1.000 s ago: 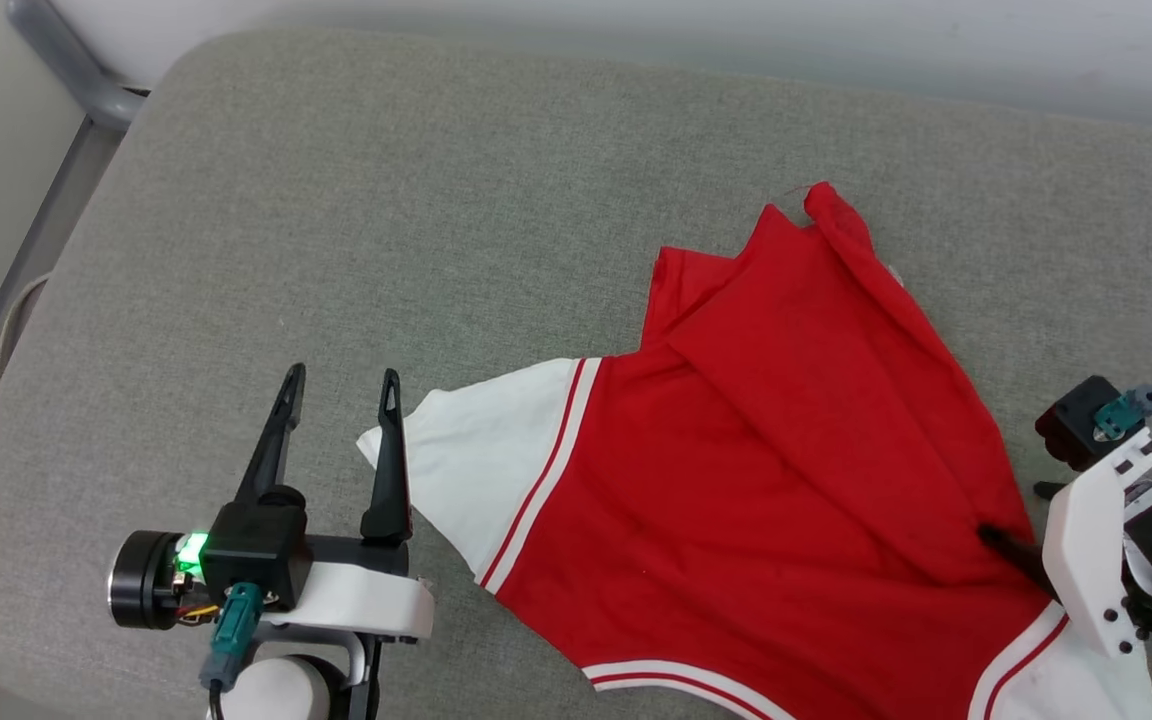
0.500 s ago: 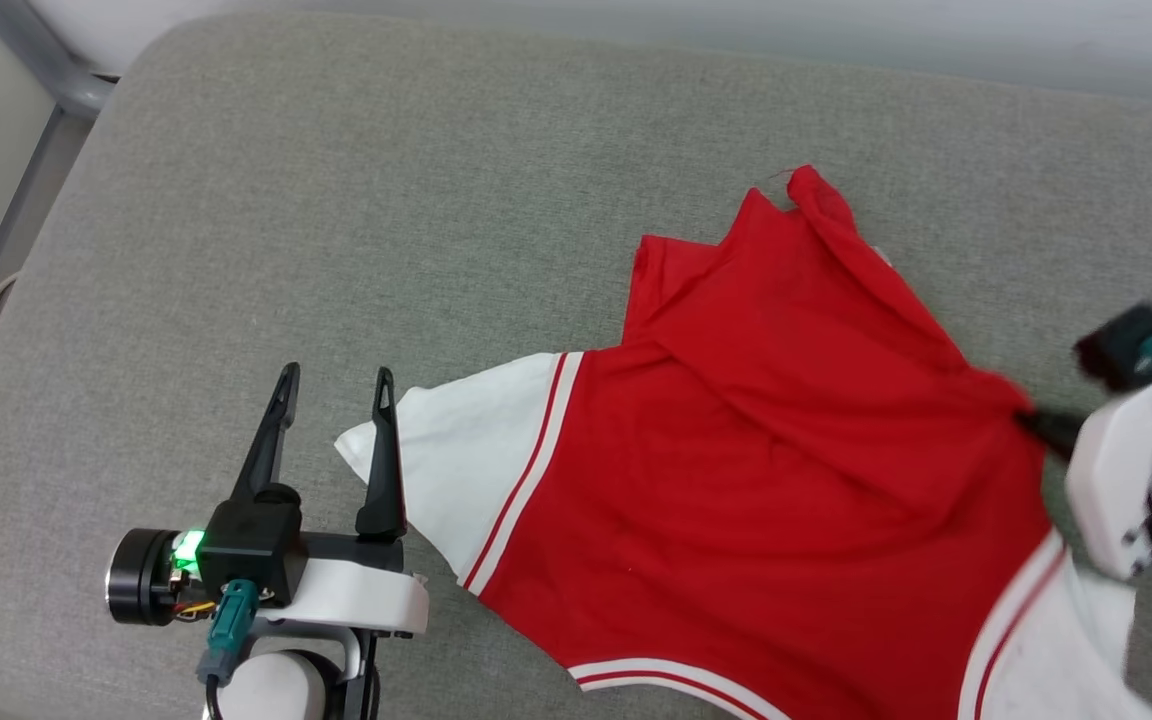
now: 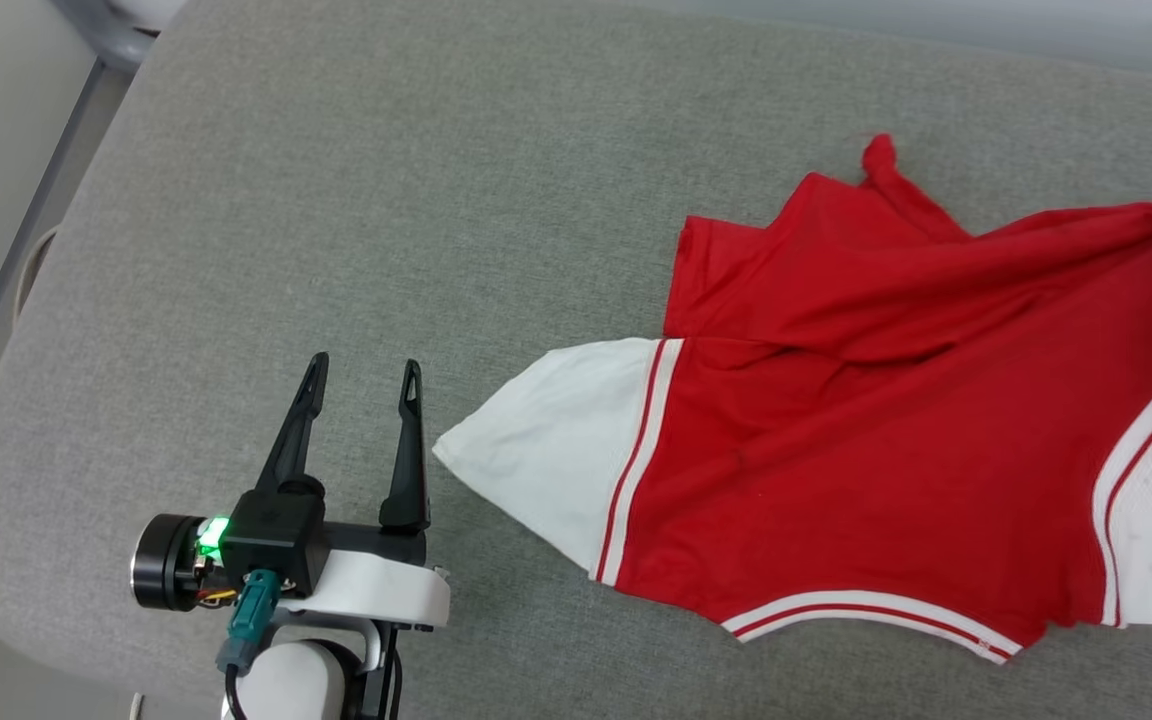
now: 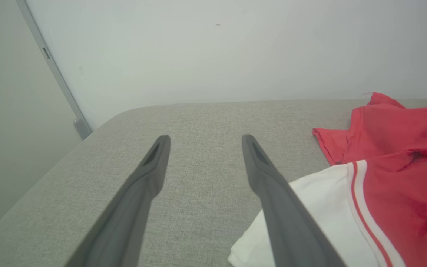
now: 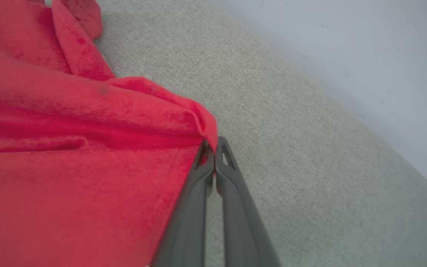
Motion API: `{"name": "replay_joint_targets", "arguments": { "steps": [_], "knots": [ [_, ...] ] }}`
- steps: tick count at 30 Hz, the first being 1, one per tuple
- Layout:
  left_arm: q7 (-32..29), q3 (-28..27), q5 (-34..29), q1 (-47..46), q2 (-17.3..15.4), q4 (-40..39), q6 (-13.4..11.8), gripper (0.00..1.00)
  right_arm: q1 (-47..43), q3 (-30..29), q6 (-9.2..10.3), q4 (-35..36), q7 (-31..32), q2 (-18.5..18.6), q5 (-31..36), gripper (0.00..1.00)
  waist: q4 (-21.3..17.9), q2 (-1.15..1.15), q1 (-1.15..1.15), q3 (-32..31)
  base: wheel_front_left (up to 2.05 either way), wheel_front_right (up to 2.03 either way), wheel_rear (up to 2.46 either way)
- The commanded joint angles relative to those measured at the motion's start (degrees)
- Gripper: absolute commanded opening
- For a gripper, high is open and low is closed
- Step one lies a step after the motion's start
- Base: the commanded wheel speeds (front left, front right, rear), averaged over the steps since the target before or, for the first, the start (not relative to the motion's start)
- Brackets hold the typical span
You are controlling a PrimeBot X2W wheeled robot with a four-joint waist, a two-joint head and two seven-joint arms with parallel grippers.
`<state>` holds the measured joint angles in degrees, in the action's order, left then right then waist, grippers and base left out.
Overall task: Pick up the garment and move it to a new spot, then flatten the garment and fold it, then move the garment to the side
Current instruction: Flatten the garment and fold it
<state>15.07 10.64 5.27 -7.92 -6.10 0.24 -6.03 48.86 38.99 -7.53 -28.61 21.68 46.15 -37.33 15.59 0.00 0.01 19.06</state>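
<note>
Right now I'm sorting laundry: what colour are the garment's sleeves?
White sleeves, red-and-white striped trim; head view shows best.

Your right gripper has its two fingers pressed together on a bunched red edge of the garment, which spreads away to the left in soft folds. To the right lies the grey padded surface, with a pale wall on its far side.

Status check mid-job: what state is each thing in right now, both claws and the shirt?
Red jersey T-shirt with white sleeves and striped trim: unfolded, rumpled, lying on the grey fabric cushion, one red edge pulled up.
Right claw: shut on that red edge.
Left claw: open, holding nothing.
</note>
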Motion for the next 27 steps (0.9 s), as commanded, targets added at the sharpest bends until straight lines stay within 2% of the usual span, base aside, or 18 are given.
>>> {"name": "replay_joint_targets", "arguments": {
  "steps": [1, 4, 10, 11, 12, 13, 14, 20, 23, 27],
  "knots": [
    [0.1, -0.3, -0.5, -0.6, 0.5, 0.2, 0.4, 1.00, 0.7, 0.8, 0.08, -2.2, -0.4, -1.5, 0.5, 0.00, 0.6, 0.00, -0.01, 0.5, 0.00, 0.00, 0.00],
    [0.1, -0.6, -0.7, -0.7, 0.8, 0.5, 0.7, 1.00, 0.5, 1.9, 0.08, -5.0, -0.4, -3.4, 0.0, 0.00, 0.8, 0.00, -0.01, 0.7, 0.00, 0.00, 0.00],
    [0.1, -1.4, -1.4, -0.9, 1.5, 1.4, 1.4, 1.00, -2.9, 7.8, -0.02, -10.6, -0.1, -7.7, -2.1, 0.00, -0.1, 0.00, -0.01, 0.3, 0.00, 0.00, 0.00],
    [0.1, -1.6, -1.6, -0.9, 1.5, 1.6, 1.7, 1.00, -3.0, 8.1, -0.02, -11.1, -1.0, -8.1, -2.5, 0.22, -0.4, 0.00, -0.01, 0.1, 0.00, 0.00, 0.00],
    [0.1, -1.7, -1.7, -0.8, 1.6, 1.8, 1.9, 1.00, -2.8, 8.1, -0.02, -11.6, -2.4, -8.1, -3.0, 0.50, -0.7, 0.00, -0.01, -0.1, 0.00, 0.00, 0.00],
    [0.1, -1.8, -1.8, -0.7, 1.6, 1.8, 2.0, 1.00, -2.6, 8.0, -0.02, -11.9, -4.2, -8.1, -3.1, 1.00, -1.0, 0.00, -0.01, -0.5, 0.00, 0.00, 0.00],
    [0.1, -2.5, -2.1, -0.1, 1.6, 2.2, 2.4, 1.00, -2.2, 6.9, 0.06, -12.1, -11.6, -7.8, -3.3, 1.00, -2.1, 0.00, -0.01, -1.9, 0.00, 0.00, 0.00],
    [0.1, -4.2, -2.3, 2.4, 1.3, 2.4, 2.8, 1.00, -6.5, 0.6, 0.06, -11.5, -28.5, -8.1, -3.5, 1.00, -4.9, 0.00, -0.01, -5.4, 0.00, 0.00, 0.00],
    [0.1, -4.9, -2.5, 3.6, 1.2, 2.1, 3.0, 1.00, -9.8, -4.1, 0.06, -10.2, -34.1, -8.2, -3.1, 1.00, -6.2, 0.00, -0.01, -6.5, 0.00, 0.00, 0.00],
    [0.1, -5.7, -2.5, 4.7, 1.2, 1.6, 3.4, 1.00, -15.0, -13.3, 0.06, -6.3, -36.5, -7.2, -0.6, 1.00, -7.7, 0.00, -0.01, -7.3, 0.00, 0.00, 0.00]
  ]
}}
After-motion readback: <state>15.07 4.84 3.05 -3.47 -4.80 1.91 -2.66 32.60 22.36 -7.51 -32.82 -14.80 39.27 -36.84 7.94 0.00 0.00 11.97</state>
